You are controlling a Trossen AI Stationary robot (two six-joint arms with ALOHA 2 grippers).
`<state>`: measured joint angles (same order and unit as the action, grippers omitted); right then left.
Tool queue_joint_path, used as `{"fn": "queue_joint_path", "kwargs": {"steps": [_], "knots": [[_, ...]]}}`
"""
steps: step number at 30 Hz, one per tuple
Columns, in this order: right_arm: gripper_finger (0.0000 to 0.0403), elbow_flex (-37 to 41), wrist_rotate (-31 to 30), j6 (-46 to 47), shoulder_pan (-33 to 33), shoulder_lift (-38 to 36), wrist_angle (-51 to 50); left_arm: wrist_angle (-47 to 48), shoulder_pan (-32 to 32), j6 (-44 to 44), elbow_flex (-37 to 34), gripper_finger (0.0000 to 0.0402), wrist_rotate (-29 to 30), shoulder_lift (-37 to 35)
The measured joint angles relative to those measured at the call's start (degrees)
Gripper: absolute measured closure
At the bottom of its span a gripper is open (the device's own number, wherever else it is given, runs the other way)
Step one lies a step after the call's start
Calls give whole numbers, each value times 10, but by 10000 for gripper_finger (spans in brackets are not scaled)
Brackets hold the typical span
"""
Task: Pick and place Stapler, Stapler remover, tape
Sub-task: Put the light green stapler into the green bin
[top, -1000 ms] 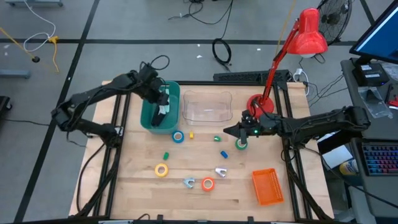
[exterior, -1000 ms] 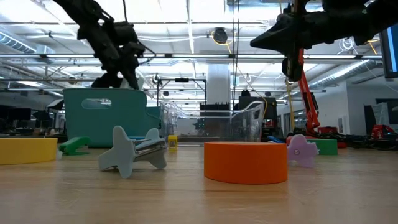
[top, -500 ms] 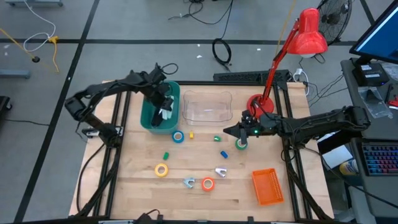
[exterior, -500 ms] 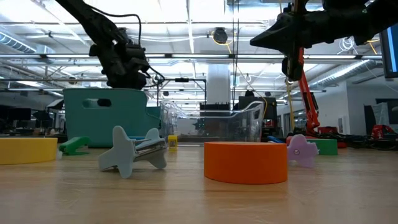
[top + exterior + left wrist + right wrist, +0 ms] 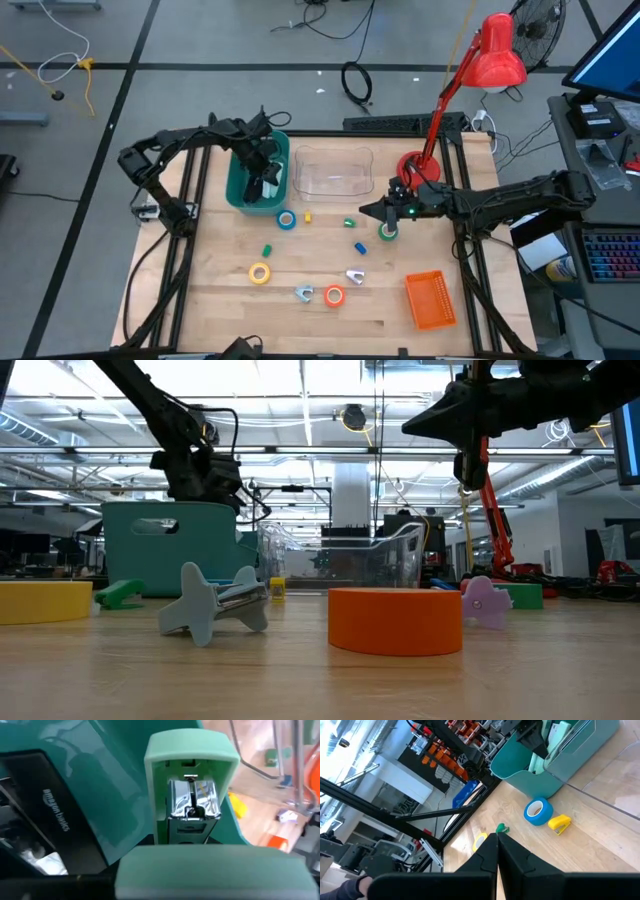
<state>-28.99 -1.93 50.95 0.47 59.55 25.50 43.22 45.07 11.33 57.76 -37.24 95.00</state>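
Gripping a boxy mint stapler [image 5: 192, 790], left end effector [image 5: 262, 178] over glossy teal bin [image 5: 240, 185].

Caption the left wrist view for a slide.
Left pincer holds a mint-green plastic stapler inside the teal plastic bin.

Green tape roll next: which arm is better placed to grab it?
Right. The right tool, shut, hovers beside the green tape roll. The left tool is over the teal bin, holding a mint stapler.
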Motion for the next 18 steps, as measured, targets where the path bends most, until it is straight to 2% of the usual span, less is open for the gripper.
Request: {"fn": "queue_joint_path", "kwargs": {"steps": [10, 18], "knots": [[403, 0, -11, 0, 0, 0, 0, 2, 23, -37, 0, 262, -36, 30], [403, 0, -13, 0, 0, 0, 0, 36, 32, -57, 0, 262, 7, 52]]}}
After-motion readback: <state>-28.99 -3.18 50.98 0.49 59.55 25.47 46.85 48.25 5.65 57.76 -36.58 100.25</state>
